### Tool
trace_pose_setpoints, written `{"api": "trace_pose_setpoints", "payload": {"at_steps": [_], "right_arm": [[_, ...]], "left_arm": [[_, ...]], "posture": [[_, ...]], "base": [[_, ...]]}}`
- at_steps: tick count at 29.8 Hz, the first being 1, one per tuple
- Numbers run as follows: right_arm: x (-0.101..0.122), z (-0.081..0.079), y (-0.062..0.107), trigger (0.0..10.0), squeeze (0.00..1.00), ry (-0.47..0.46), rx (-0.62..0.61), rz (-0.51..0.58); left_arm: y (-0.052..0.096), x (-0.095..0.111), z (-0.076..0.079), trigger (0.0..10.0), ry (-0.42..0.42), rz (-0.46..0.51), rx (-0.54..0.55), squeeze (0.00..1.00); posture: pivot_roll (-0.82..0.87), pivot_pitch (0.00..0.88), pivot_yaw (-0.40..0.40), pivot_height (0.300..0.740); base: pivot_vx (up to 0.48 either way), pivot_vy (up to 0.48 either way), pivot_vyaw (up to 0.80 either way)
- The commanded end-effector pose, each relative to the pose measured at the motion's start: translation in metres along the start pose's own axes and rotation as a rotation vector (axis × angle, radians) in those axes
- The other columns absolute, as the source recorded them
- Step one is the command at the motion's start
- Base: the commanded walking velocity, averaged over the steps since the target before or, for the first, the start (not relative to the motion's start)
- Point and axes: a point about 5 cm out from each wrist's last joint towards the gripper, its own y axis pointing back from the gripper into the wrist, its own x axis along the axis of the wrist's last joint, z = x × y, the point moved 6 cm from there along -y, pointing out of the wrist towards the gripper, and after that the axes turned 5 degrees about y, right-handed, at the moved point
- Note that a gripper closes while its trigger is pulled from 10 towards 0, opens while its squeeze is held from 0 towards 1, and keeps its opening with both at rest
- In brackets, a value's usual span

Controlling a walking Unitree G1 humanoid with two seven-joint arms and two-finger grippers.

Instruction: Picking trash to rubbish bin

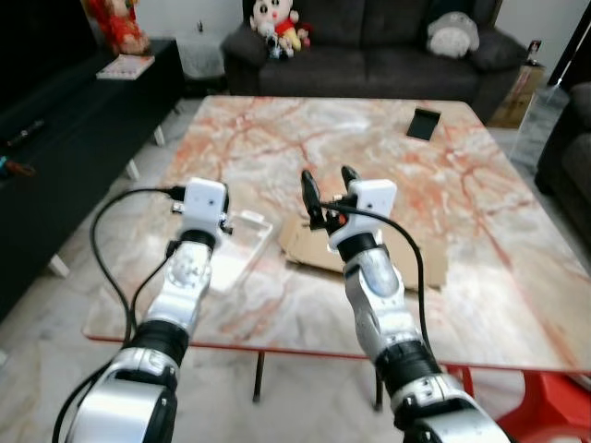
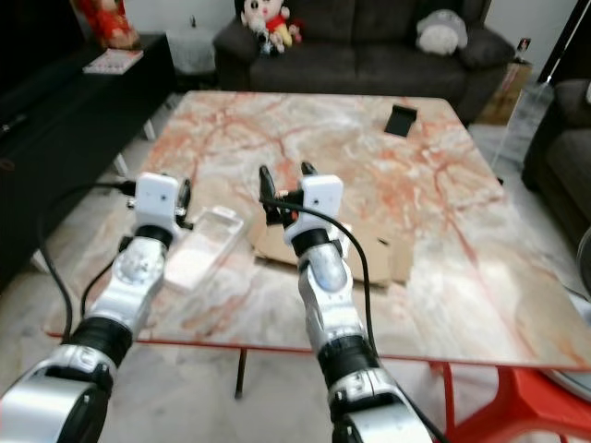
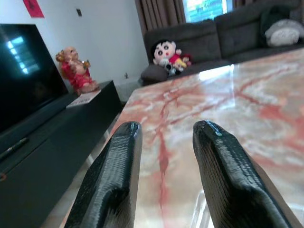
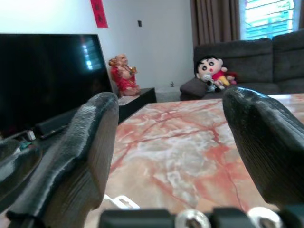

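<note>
On the marble table (image 1: 369, 148) lie a clear plastic container (image 1: 242, 247) and, just right of it, a flattened piece of brown cardboard (image 1: 297, 242). My right gripper (image 1: 328, 175) is open above the cardboard, its two black fingers pointing up and away with nothing between them. My left arm reaches over the table's near left part, next to the plastic container. In the left wrist view the left gripper (image 3: 164, 130) is open, a gap of bare marble between its fingers (image 3: 118, 166).
A small black flat object (image 1: 425, 123) lies at the table's far right. A dark sofa (image 1: 369, 46) with plush toys (image 1: 277, 23) stands beyond the table. A black TV cabinet (image 1: 74, 120) runs along the left, and something red (image 1: 554, 406) stands at the near right corner.
</note>
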Motion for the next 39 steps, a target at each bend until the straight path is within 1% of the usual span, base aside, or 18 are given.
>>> {"api": "trace_pose_setpoints", "payload": {"at_steps": [1, 2, 3, 5, 9, 13, 14, 15, 16, 19, 20, 21, 24, 25, 30, 33, 35, 39], "right_arm": [[-0.001, 0.002, 0.0, 10.0, 0.0, -0.006, -0.009, -0.007], [-0.001, 0.002, 0.0, 10.0, 0.0, -0.006, -0.009, -0.007], [-0.001, 0.002, 0.0, 10.0, 0.0, -0.006, -0.008, -0.008], [-0.001, 0.002, -0.001, 10.0, 0.0, -0.006, -0.007, -0.007], [0.0, 0.001, -0.001, 10.0, 0.0, -0.006, -0.006, -0.007], [-0.002, 0.002, 0.0, 10.0, 0.0, -0.008, -0.007, -0.012], [-0.002, 0.002, 0.001, 10.0, 0.0, -0.007, -0.006, -0.014], [-0.003, 0.001, 0.001, 10.0, 0.0, -0.007, -0.006, -0.015], [-0.003, 0.001, 0.001, 10.0, 0.0, -0.007, -0.005, -0.016], [-0.003, 0.001, 0.001, 10.0, 0.0, -0.007, -0.003, -0.016], [-0.002, 0.001, 0.001, 10.0, 0.0, -0.006, -0.003, -0.015], [-0.002, 0.001, 0.001, 10.0, 0.0, -0.006, -0.003, -0.016], [-0.003, 0.002, 0.001, 10.0, 0.0, -0.005, -0.003, -0.017], [-0.003, 0.001, 0.001, 10.0, 0.0, -0.004, -0.002, -0.018], [-0.004, 0.001, 0.002, 10.0, 0.0, -0.004, 0.0, -0.022], [-0.005, 0.001, 0.003, 10.0, 0.0, -0.004, 0.003, -0.024], [-0.006, 0.001, 0.003, 10.0, 0.0, -0.003, 0.005, -0.027], [-0.006, 0.001, 0.003, 10.0, 0.0, 0.0, 0.007, -0.027]], "left_arm": [[0.002, -0.01, 0.015, 10.0, -0.023, -0.05, -0.068, 0.0], [0.003, -0.013, 0.017, 10.0, -0.029, -0.061, -0.083, 0.0], [0.006, -0.017, 0.026, 10.0, -0.028, -0.073, -0.136, 0.0], [0.009, -0.019, 0.031, 10.0, -0.025, -0.079, -0.163, 0.0], [0.013, -0.027, 0.033, 10.0, -0.04, -0.109, -0.177, 0.0], [0.021, -0.046, 0.035, 10.0, -0.11, -0.192, -0.206, 0.0], [0.022, -0.048, 0.037, 10.0, -0.107, -0.201, -0.22, 0.0], [0.023, -0.049, 0.038, 10.0, -0.112, -0.206, -0.227, 0.3], [0.024, -0.052, 0.038, 10.0, -0.119, -0.217, -0.231, 1.0], [0.025, -0.058, 0.037, 10.0, -0.143, -0.253, -0.23, 1.0], [0.025, -0.061, 0.038, 10.0, -0.151, -0.271, -0.239, 0.91], [0.025, -0.062, 0.039, 10.0, -0.163, -0.278, -0.245, 0.0], [0.023, -0.063, 0.038, 10.0, -0.193, -0.292, -0.245, 0.0], [0.021, -0.062, 0.034, 10.0, -0.198, -0.301, -0.225, 0.0], [0.013, -0.057, 0.029, 10.0, -0.194, -0.295, -0.194, 0.0], [0.008, -0.049, 0.025, 10.0, -0.184, -0.267, -0.165, 0.0], [0.002, -0.036, 0.019, 10.0, -0.15, -0.21, -0.119, 0.0], [0.0, -0.023, 0.013, 10.0, -0.1, -0.135, -0.068, 0.0]], "posture": [[-0.03, 0.002, 0.007, 0.74], [-0.03, 0.004, 0.007, 0.74], [-0.03, 0.005, 0.007, 0.74], [-0.03, 0.005, 0.007, 0.74], [-0.03, 0.006, 0.009, 0.74], [-0.03, 0.01, 0.01, 0.74], [-0.03, 0.01, 0.01, 0.74], [-0.03, 0.011, 0.009, 0.74], [-0.03, 0.011, 0.009, 0.74], [-0.03, 0.011, 0.01, 0.74], [-0.04, 0.011, 0.01, 0.74], [-0.04, 0.011, 0.01, 0.74], [-0.04, 0.011, 0.01, 0.74], [-0.04, 0.009, 0.01, 0.74], [-0.04, 0.007, 0.009, 0.74], [-0.04, 0.004, 0.007, 0.74], [-0.04, 0.003, 0.007, 0.74], [-0.04, 0.0, 0.007, 0.74]], "base": [[0.0, 0.0, 0.0], [0.0, 0.0, 0.0], [0.0, 0.0, 0.0], [0.0, 0.0, 0.0], [0.0, 0.0, 0.0], [0.0, 0.0, 0.0], [0.0, 0.0, 0.0], [0.0, 0.0, 0.0], [0.0, 0.0, 0.0], [0.0, 0.0, 0.0], [0.0, 0.0, 0.0], [0.0, 0.0, 0.0], [0.0, 0.0, 0.0], [0.0, 0.0, 0.0], [0.0, 0.0, 0.0], [0.0, 0.0, 0.0], [0.0, 0.0, 0.0], [0.0, 0.0, 0.0]]}}
